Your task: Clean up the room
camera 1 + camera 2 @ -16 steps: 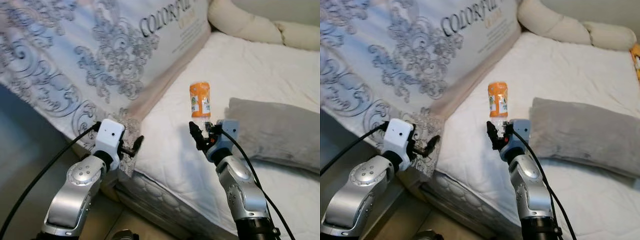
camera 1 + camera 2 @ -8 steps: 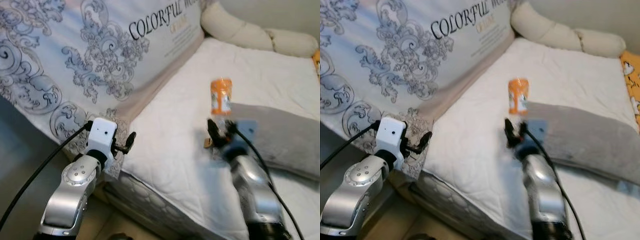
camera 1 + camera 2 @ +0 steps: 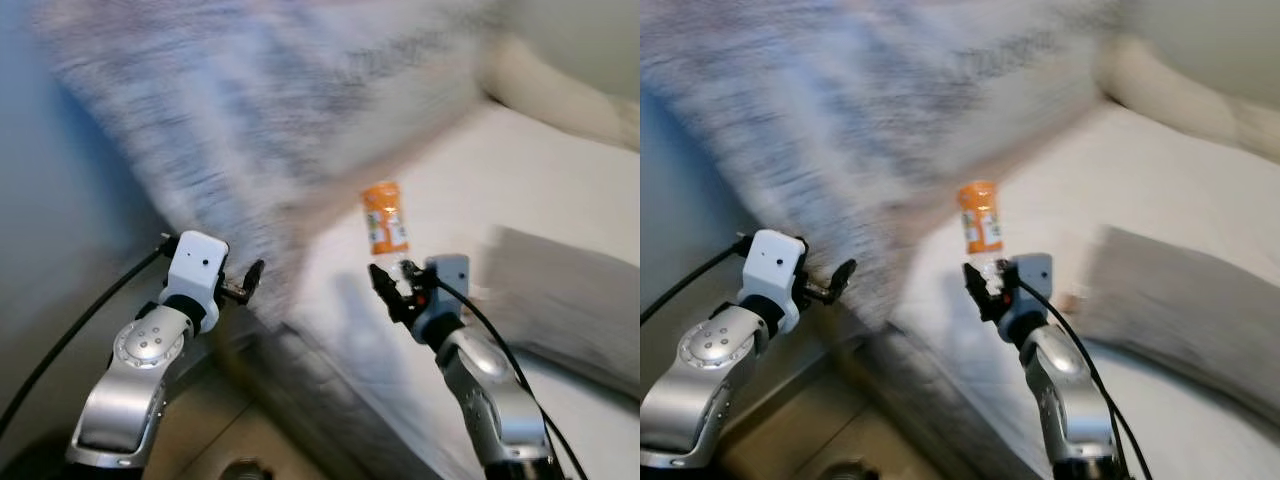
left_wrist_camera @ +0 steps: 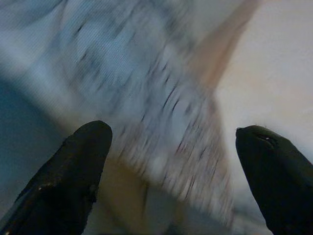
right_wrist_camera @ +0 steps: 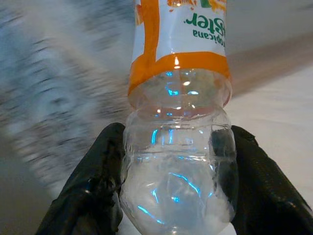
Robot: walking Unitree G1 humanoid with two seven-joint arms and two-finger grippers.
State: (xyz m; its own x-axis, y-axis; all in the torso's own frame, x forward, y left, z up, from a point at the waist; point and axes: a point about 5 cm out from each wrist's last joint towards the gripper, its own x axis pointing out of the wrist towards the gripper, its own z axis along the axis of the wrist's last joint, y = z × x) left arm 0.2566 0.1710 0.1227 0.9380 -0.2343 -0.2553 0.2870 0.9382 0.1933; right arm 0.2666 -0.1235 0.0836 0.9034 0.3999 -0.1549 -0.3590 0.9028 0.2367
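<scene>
Your right gripper [image 5: 171, 196] was clamped on the clear neck end of the orange-labelled bottle [image 3: 384, 218], held out above the bed [image 3: 560, 190], your left gripper [image 4: 171, 166] empty and spread; swinging fast could slip it.

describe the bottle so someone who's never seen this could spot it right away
Look above the near edge of the white bed, left of the grey pillow. The right hand holds a clear plastic bottle. Its orange label is the brightest colour among the pale bedding.
</scene>
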